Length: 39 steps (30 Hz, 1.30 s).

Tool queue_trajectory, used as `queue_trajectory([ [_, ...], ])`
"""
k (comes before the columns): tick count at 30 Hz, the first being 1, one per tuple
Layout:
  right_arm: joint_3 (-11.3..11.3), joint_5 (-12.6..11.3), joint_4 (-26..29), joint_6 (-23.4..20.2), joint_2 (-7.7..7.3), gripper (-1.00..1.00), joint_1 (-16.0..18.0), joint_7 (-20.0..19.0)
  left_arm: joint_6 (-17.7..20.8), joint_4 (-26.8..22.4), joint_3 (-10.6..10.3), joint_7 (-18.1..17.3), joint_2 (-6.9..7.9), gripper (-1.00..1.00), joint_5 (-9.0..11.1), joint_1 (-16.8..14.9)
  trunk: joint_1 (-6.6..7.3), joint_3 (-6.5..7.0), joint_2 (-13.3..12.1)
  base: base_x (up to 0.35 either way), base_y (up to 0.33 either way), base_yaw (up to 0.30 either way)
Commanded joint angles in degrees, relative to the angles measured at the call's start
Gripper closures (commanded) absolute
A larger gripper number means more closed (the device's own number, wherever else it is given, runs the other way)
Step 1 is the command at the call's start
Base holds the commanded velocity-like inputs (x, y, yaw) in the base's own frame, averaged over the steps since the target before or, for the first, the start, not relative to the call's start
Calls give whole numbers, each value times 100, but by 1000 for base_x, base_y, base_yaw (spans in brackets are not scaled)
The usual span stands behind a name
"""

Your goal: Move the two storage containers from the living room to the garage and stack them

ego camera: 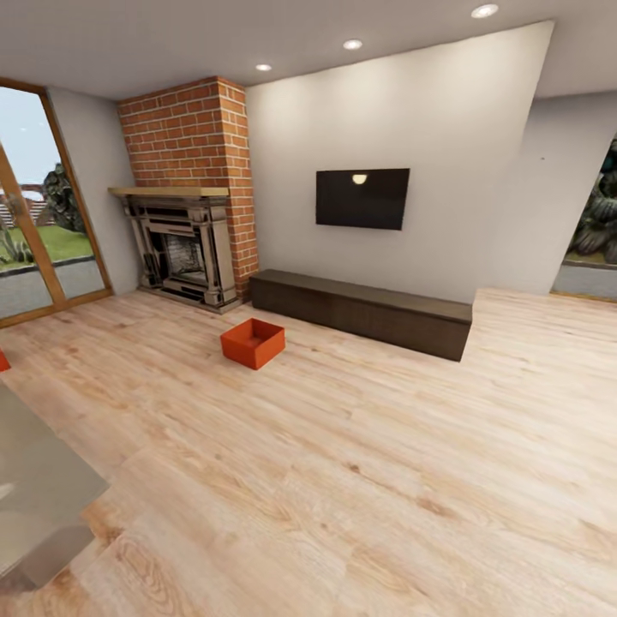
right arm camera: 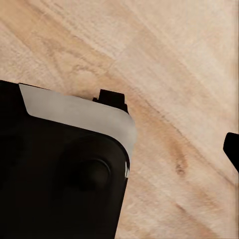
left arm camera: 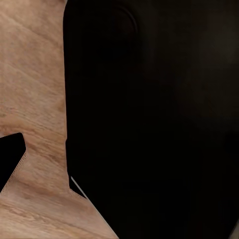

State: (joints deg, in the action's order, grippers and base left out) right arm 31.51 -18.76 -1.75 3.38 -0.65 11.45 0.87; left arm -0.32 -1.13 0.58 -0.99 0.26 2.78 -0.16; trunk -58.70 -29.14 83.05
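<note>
We see one storage container (ego camera: 253,342) left of frame centre, orange-red, open top, sitting flat on the wood-plank floor (ego camera: 360,480), just in front of the brick fireplace (ego camera: 184,248) and near the left end of the low dark bench (ego camera: 364,313). Orange sliver (ego camera: 2,361) at far left edge, prob the 2nd bin, can't confirm. Judging: rigid thin-walled box, empty so light, smooth walls maybe slippery. We'd pinch opposite walls at the rim, one tool per side. Tool state: can't tell for left or right; wrist views give dark robot body over planks.
</note>
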Motion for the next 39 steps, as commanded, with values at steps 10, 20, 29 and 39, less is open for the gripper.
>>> queue_trajectory([
  [10, 48, -49, -18, 40, 4, -100, 6, 1, -3, -1, 4, -11, 1, -100, 29, -2, -3, -5, 2, 323, 0, 0],
  [20, 48, -49, -18, 40, 4, -100, 6, 1, -3, -1, 4, -8, 1, -100, 28, -2, -3, -5, 2, 322, 0, 0],
  [29, 48, -49, -18, 40, 4, -100, 6, 1, -3, 0, 4, -8, 1, -100, 28, -2, -3, -5, 2, 323, 0, 0],
  [39, 48, -49, -18, 40, 4, -100, 6, 1, -3, -1, 4, -8, 1, -100, 29, -2, -3, -5, 2, 322, 0, 0],
])
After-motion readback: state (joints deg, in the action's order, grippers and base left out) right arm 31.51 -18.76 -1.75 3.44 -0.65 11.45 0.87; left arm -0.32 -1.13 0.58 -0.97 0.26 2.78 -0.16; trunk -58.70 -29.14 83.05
